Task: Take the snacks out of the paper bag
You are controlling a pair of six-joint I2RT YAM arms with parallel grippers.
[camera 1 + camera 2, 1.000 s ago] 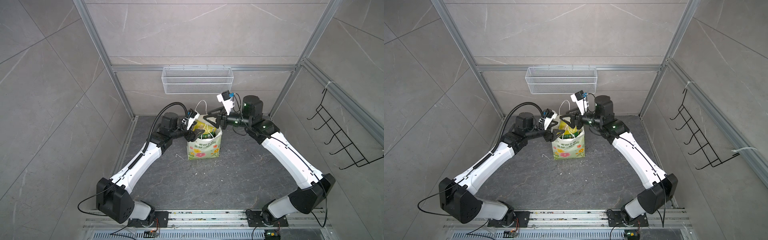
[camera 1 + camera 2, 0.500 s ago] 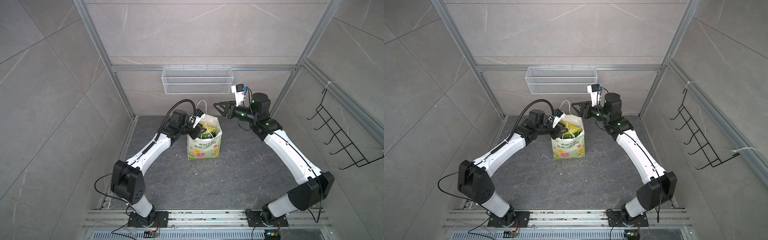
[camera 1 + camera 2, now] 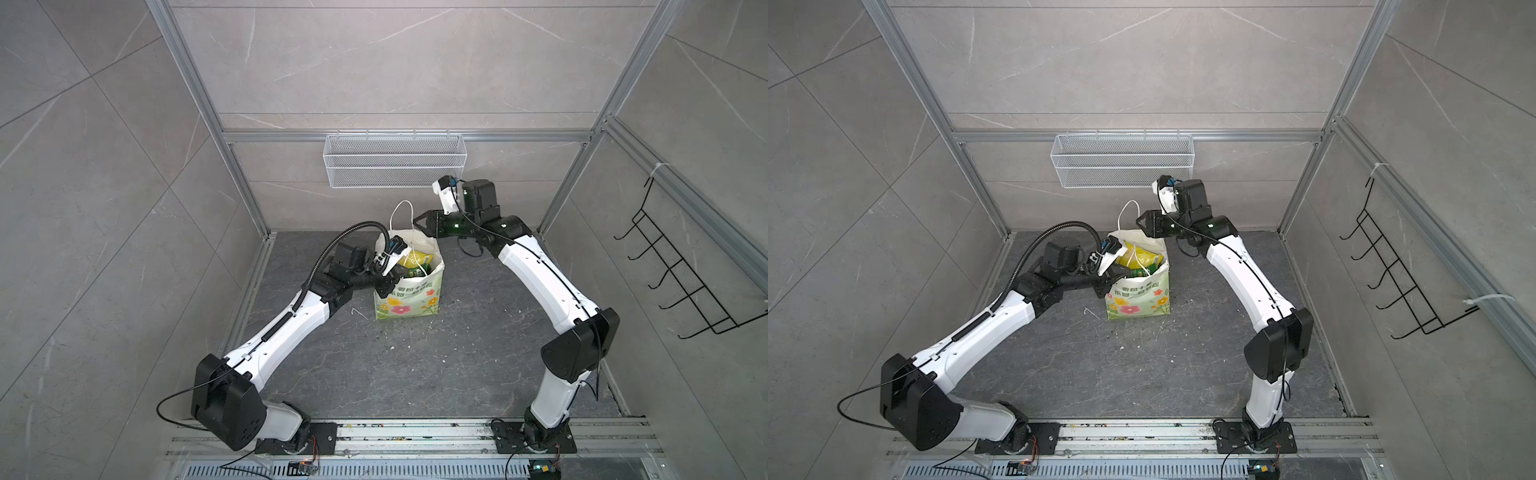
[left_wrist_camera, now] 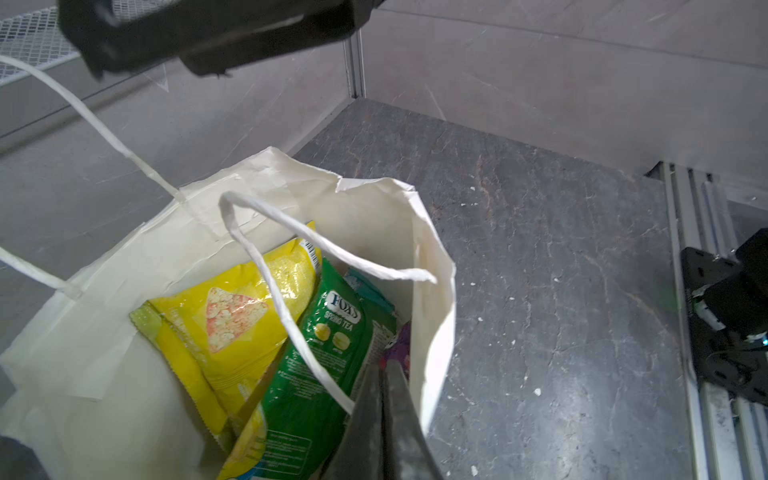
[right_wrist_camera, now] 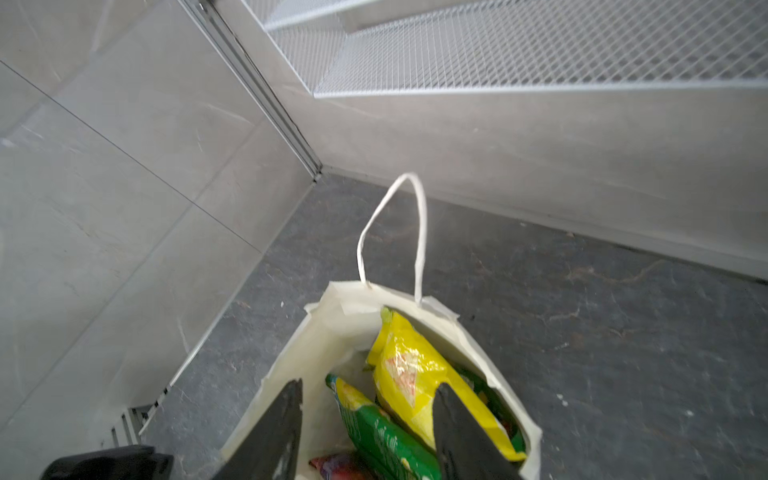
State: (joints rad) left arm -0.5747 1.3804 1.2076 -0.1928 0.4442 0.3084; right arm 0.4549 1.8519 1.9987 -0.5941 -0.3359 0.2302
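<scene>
The paper bag stands upright on the dark floor, one cord handle sticking up. Inside lie the snacks: a yellow chip bag, a green FOX'S packet, a teal packet and a purple one. My left gripper is shut at the bag's near-left rim, tips by the purple packet; whether paper or cord is pinched does not show. My right gripper hangs open above the far-right rim, holding nothing.
A white wire mesh basket hangs on the back wall just above the right wrist. A black hook rack is on the right wall. Metal rails run along the front edge.
My left gripper has closed its jaws and settled lower at the bag's near-left rim. The right gripper drew up and back from the bag's mouth and stays open above it.
</scene>
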